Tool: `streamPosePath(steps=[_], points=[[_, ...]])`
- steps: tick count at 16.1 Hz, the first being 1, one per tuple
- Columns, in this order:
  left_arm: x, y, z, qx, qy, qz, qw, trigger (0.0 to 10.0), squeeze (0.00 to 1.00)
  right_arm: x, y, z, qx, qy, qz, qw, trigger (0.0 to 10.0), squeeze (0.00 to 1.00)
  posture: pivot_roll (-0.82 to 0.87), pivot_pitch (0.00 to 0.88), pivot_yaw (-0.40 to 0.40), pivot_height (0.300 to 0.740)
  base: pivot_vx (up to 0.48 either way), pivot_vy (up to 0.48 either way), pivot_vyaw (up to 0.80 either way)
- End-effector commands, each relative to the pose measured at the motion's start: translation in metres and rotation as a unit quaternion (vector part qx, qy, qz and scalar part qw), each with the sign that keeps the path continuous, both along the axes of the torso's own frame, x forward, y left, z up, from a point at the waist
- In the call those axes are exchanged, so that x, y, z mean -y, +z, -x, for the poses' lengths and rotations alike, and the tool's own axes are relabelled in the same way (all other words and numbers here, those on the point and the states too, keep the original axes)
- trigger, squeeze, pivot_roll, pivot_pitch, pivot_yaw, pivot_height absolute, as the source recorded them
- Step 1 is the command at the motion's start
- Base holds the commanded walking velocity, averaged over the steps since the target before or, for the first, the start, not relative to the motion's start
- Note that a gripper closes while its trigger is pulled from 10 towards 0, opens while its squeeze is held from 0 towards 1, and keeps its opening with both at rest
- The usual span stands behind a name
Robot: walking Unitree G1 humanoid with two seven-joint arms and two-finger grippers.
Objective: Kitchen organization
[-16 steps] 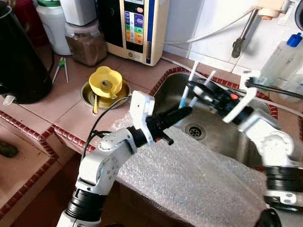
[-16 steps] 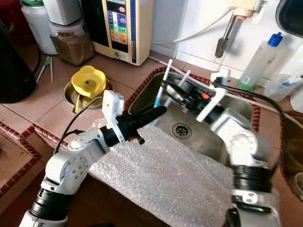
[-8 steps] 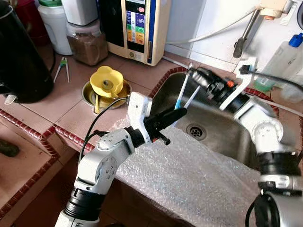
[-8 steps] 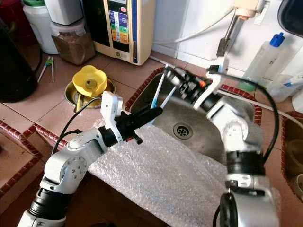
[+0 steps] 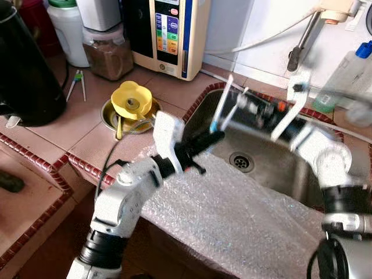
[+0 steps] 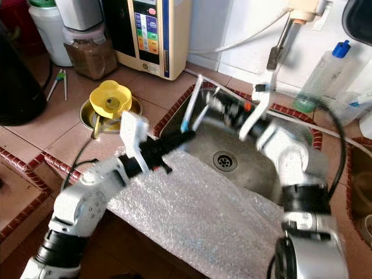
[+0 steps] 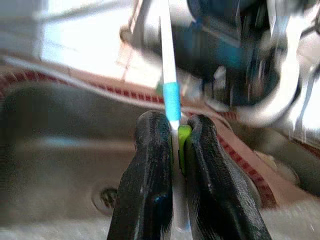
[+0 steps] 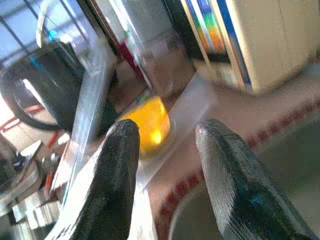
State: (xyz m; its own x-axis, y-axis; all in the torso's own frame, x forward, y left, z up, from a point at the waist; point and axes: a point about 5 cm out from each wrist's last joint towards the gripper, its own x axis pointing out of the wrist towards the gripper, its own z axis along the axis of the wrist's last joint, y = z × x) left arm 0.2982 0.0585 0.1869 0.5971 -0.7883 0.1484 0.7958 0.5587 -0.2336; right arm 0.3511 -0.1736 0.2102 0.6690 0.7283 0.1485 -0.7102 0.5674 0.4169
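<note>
Landmark: steel sink (image 5: 273, 174), set in a terracotta-tile counter (image 5: 70, 128) with dark red trim; white tiled wall (image 5: 256, 23) behind it.

Bubble wrap (image 5: 232, 215) drapes over the counter's front edge and the sink's near rim. Black kettle (image 5: 23, 64) far left of the sink. Water purifier (image 5: 168, 32) stands on the counter behind the sink's left corner, with a jar (image 5: 104, 52) of brown stuff and a white jug (image 5: 64, 29) further left. Yellow funnel (image 5: 131, 100) sits in a metal bowl (image 5: 119, 119) just left of the sink. Small tongs (image 5: 75, 84) lie on the tile between kettle and bowl. Bottle (image 5: 349, 64) with blue cap at the sink's back right, and a hose and tap fitting (image 5: 299, 40) on the wall above the sink.

Left gripper (image 7: 175, 145) sits over the sink's left rim, fingers clamped on a white chopstick (image 7: 169, 80) with a blue band; green bit visible between the finger pads. Chopstick points up over the sink. A second white stick (image 5: 232, 107) is just beside it.

Right gripper (image 8: 167, 145) reaches across the sink from the right, close to the chopstick tops, fingers apart and nothing between them. Motion blur on both arms.
</note>
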Motion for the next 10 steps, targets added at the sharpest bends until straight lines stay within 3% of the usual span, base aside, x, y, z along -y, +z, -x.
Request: streamPosePath(steps=[1, 2, 3, 5, 6, 7, 8, 9, 10], points=[[0.002, 0.008, -0.001, 0.018, -0.001, 0.004, 1.000, 10.0, 0.00, 0.002, -0.003, 0.001, -0.009, 0.000, 0.003, 1.000, 10.0, 0.00, -0.01, 0.115, -0.029, 0.740, 0.000, 0.000, 0.00], [0.002, 0.007, -0.001, 0.018, -0.001, 0.003, 1.000, 10.0, 0.00, 0.001, -0.005, 0.002, -0.013, 0.003, 0.001, 1.000, 10.0, 0.00, -0.01, 0.113, -0.026, 0.740, 0.000, 0.000, 0.00], [0.003, 0.008, -0.001, 0.021, -0.003, 0.002, 1.000, 10.0, 0.00, 0.001, -0.008, 0.002, -0.020, -0.003, 0.002, 1.000, 10.0, 1.00, -0.02, 0.112, -0.024, 0.740, 0.000, 0.000, 0.00], [0.005, 0.008, -0.001, 0.022, -0.007, 0.002, 1.000, 10.0, 0.00, 0.000, -0.009, 0.001, -0.017, -0.007, 0.010, 1.000, 10.0, 1.00, -0.02, 0.108, -0.022, 0.740, 0.000, 0.000, 0.00], [0.005, 0.008, -0.001, 0.023, -0.008, 0.001, 1.000, 10.0, 0.00, -0.001, -0.009, -0.001, -0.015, -0.012, 0.011, 1.000, 10.0, 0.95, -0.02, 0.106, -0.022, 0.740, 0.000, 0.000, 0.00], [0.006, 0.008, -0.001, 0.024, -0.009, 0.001, 1.000, 10.0, 0.00, -0.002, -0.008, -0.003, -0.020, -0.019, 0.000, 1.000, 10.0, 0.55, -0.02, 0.105, -0.023, 0.740, 0.000, 0.000, 0.00], [0.007, 0.007, -0.001, 0.025, -0.010, 0.001, 1.000, 10.0, 0.00, -0.003, -0.007, -0.004, -0.022, -0.020, -0.003, 1.000, 1.0, 0.00, -0.02, 0.102, -0.023, 0.740, 0.000, 0.000, 0.00], [0.008, 0.006, 0.000, 0.025, -0.013, -0.001, 1.000, 10.0, 0.00, -0.008, -0.005, -0.005, -0.023, -0.023, -0.006, 0.999, 0.0, 0.00, -0.02, 0.102, -0.024, 0.740, 0.000, 0.000, 0.00], [0.008, 0.005, 0.000, 0.025, -0.014, -0.003, 1.000, 10.0, 0.00, -0.011, -0.002, -0.006, -0.021, -0.026, -0.011, 0.999, 0.0, 0.00, -0.02, 0.100, -0.029, 0.740, 0.000, 0.000, 0.00]])
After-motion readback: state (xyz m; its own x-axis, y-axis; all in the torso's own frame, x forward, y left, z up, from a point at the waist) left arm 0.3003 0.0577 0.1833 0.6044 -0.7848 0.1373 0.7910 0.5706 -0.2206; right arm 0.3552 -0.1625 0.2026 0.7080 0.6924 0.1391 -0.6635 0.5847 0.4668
